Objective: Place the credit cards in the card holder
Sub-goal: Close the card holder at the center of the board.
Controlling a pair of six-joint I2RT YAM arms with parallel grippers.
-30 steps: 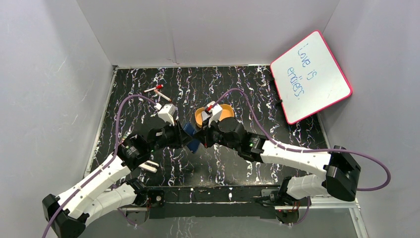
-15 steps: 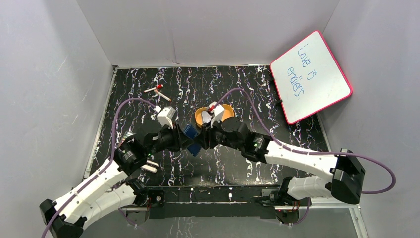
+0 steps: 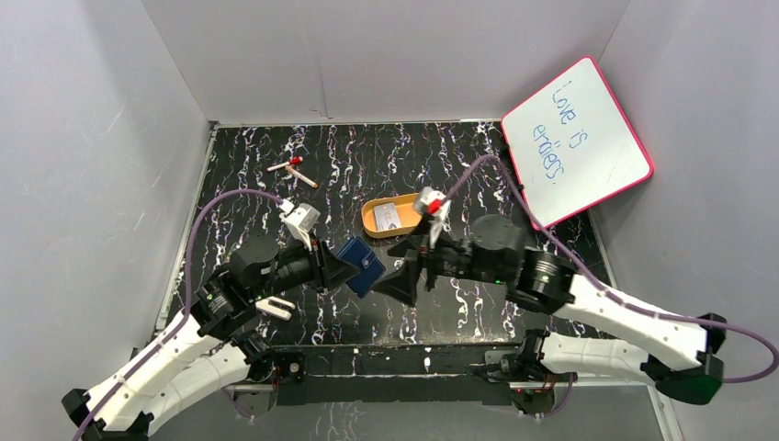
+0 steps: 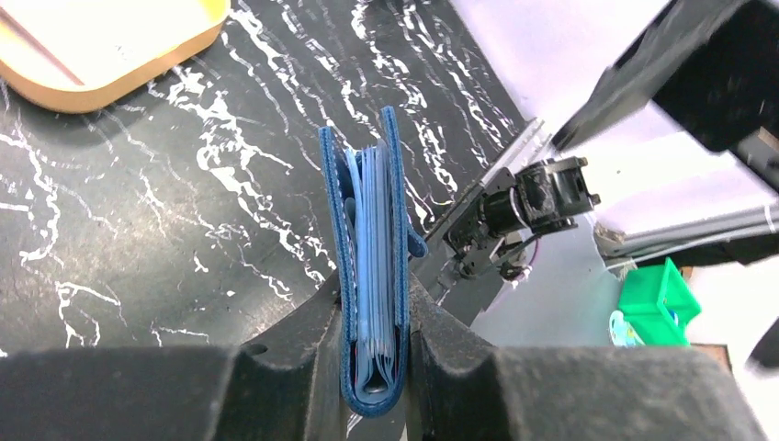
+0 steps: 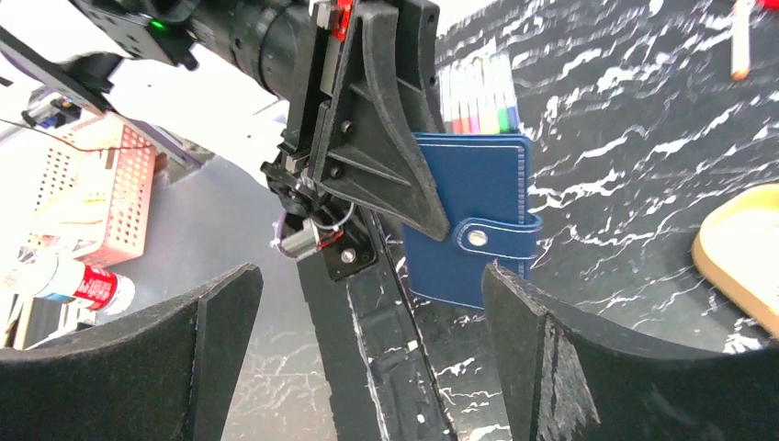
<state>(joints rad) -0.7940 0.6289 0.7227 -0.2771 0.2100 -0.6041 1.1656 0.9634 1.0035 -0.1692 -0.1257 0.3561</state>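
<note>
Seen from above, two white-and-black robot arms reach over a black worktop with white marbling. The left arm comes in from the near left corner. The left jaws are pressed against both covers of a small navy-blue folding card holder, gripping it above the middle of the worktop, towards the near edge. In the left wrist view the card holder stands on edge, folded shut, with pale blue layers between its covers. Whether cards sit among them cannot be told.

The right arm reaches in from the near right corner. The right jaws stand wide apart and hold nothing. They face the card holder, just beside it and not touching. The snap tab lies across its front cover.

An orange oval tray sits near the worktop's centre, beyond the card holder. One pale grey-white credit card lies inside it. Two red-and-white marker pens lie towards the far left corner. A pink-framed whiteboard with blue handwriting leans at the far right corner.
</note>
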